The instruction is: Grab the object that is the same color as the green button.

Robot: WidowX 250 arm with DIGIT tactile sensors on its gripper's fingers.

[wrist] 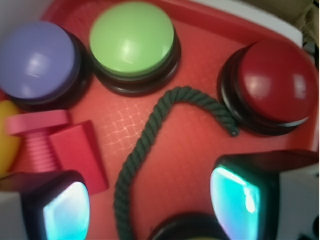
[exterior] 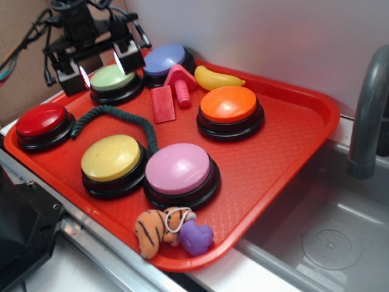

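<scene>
gripper (exterior: 99,69) – agape, empty | above green button (exterior: 113,78) | cord (wrist: 150,145) – untouched

Soft, even light fills both views. Pale glare sits on the green button (wrist: 132,42) and red button (wrist: 272,87). The wrist view blurs toward its edges, fingertips (wrist: 237,200) glowing cyan.

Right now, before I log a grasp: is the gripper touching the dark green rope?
Apart. The wrist view shows the gripper open, its fingers hovering on either side of the rope, with bare red tray visible between each finger and it.
</scene>
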